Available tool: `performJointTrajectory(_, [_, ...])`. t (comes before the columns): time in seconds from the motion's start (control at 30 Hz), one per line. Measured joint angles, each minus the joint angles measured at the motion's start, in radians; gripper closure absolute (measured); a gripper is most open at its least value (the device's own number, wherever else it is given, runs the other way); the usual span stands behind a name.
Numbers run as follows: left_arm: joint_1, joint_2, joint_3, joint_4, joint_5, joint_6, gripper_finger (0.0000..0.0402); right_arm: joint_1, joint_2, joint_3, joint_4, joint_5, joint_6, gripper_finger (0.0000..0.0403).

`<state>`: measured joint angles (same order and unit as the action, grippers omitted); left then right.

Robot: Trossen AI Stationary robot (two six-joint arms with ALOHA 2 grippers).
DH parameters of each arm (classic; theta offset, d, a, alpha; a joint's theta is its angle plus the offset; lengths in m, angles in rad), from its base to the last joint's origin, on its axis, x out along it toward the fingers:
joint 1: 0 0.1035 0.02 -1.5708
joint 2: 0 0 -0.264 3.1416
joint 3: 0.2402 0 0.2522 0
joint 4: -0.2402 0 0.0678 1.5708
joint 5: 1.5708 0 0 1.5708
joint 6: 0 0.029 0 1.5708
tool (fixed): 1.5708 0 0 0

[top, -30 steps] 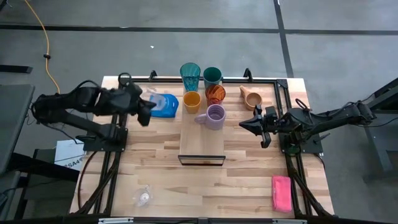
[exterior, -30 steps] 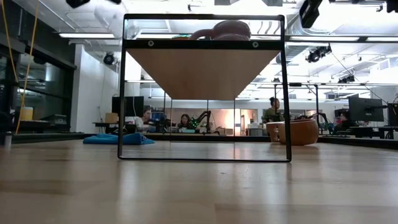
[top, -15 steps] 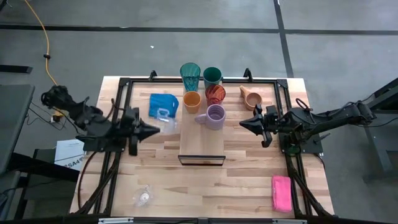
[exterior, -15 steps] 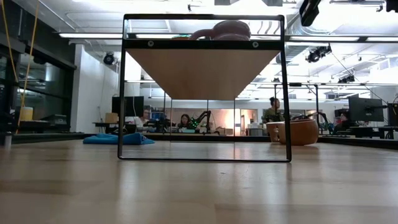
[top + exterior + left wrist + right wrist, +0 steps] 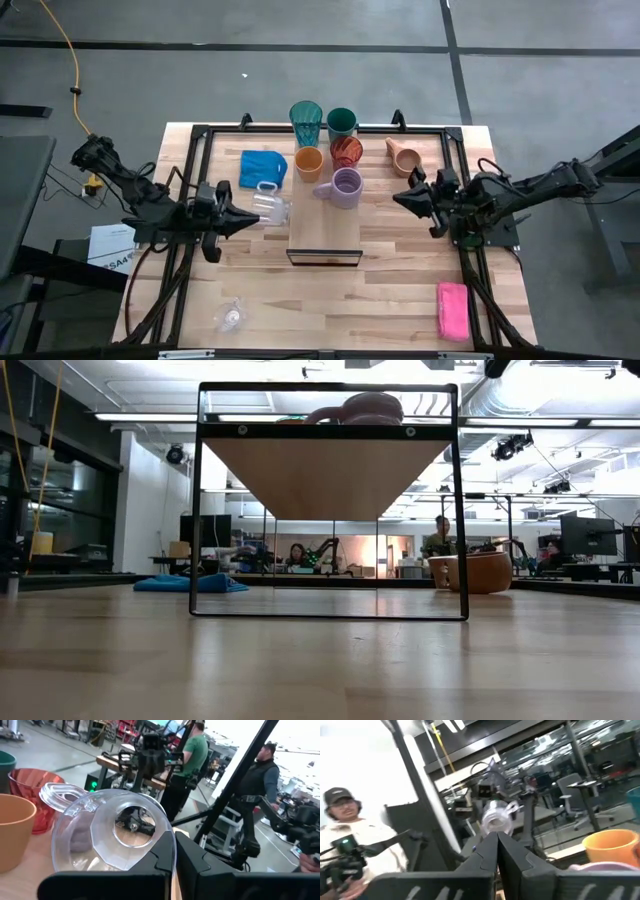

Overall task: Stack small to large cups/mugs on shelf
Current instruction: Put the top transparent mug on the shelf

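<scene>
From above, eight cups show: a teal tumbler [image 5: 306, 122], a green cup [image 5: 341, 122], a red cup [image 5: 347, 151], an orange cup [image 5: 309, 162], a lavender mug [image 5: 346, 187], a tan mug [image 5: 404, 157] standing upright, and two clear glasses. The shelf [image 5: 325, 226], one pale plank in a black frame, lies between the two grippers, with the lavender mug near its middle. The left gripper [image 5: 240, 218] has its fingers together, one clear glass [image 5: 271, 209] held by its rim between their tips. The second glass [image 5: 232, 316] sits well in front of it, near the table's front edge. The right gripper [image 5: 401, 197], fingers also pressed together, holds nothing; the tan mug is just beyond it.

At table height, the shelf frame [image 5: 328, 500] stands upright, the lavender mug [image 5: 362, 408] on top.

In the left wrist view, the glass [image 5: 107, 835] is ribbed, handled, and is held sideways with its mouth toward the camera, its rim in the closed fingers [image 5: 165, 865].

In the right wrist view, the closed fingers [image 5: 492, 852] point toward the glass [image 5: 496, 818] far across.
</scene>
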<state>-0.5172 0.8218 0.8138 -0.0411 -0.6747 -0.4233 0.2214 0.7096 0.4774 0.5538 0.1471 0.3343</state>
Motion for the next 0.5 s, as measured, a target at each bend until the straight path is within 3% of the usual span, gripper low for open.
performJointTrajectory(0.13, [0.000,-0.015,-0.039,0.075,-0.007,0.035,0.0401,0.051,0.052,0.050,-0.083,0.036,-0.019,0.0403])
performJointTrajectory(0.37, [0.001,-0.063,-0.060,0.096,-0.014,0.054,0.0401,0.103,0.214,0.336,-0.485,0.056,-0.133,0.0403])
performJointTrajectory(0.5, [0.001,-0.061,-0.060,0.095,-0.014,0.056,0.0401,0.102,0.263,0.434,-0.596,0.034,-0.135,0.0403])
